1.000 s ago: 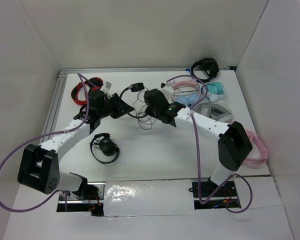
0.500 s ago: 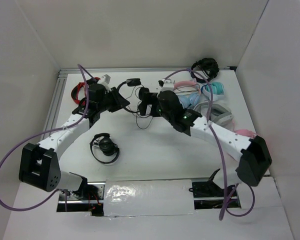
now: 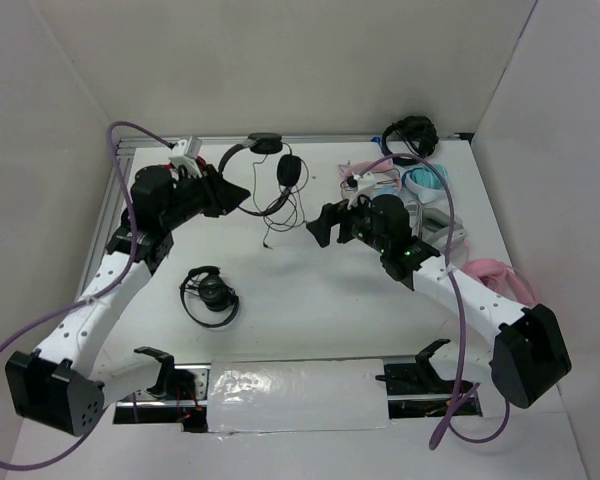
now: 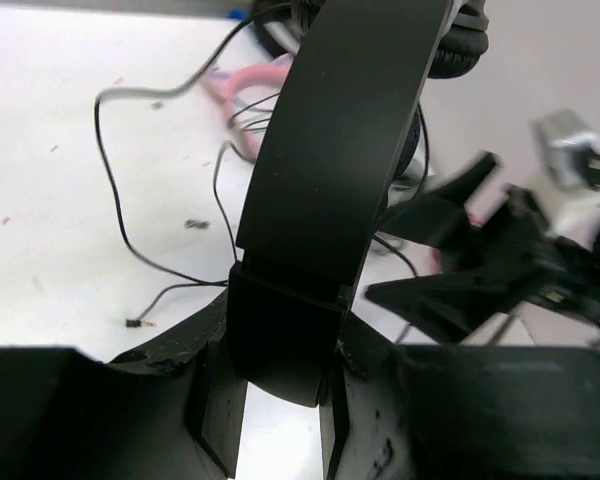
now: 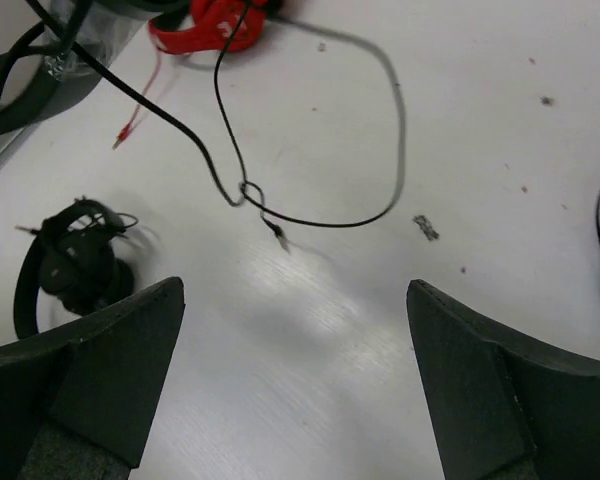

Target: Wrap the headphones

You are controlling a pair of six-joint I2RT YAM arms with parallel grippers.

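Starting at the left gripper (image 4: 280,385): fingers (image 4: 208,410) pinched narrow on the thin headband of the headphones (image 3: 242,152), with the band sticking up out of the jaws in the wrist view. Holding that pair well beyond the compact black pair (image 3: 210,296), on the far side from the arm bases and a touch to the right of it. Looks lifted off the table (image 3: 310,320) rather than lying flat, though hard to be sure. Round ear pad showing at the far end of the band. Trailing down from there, the long thin cable (image 5: 310,215), looping back toward the compact black pair but ending clearly short of it. Can't tell whether the plug tip is touching the table or hanging just above.

Over to the right gripper (image 5: 295,370): fingers spread wide, gripping nothing, only bare table between them. Hovering to the right of the compact black pair and a bit farther back, near the cable's loose end without touching it.

Also spotted: red pair (image 5: 215,25) behind the compact black pair and slightly left, barely visible from above past the left arm; a jumble of pink and teal headsets (image 3: 425,185) far off to the right and back of the compact black pair; another black set (image 3: 410,133) in the back right corner, well apart from it
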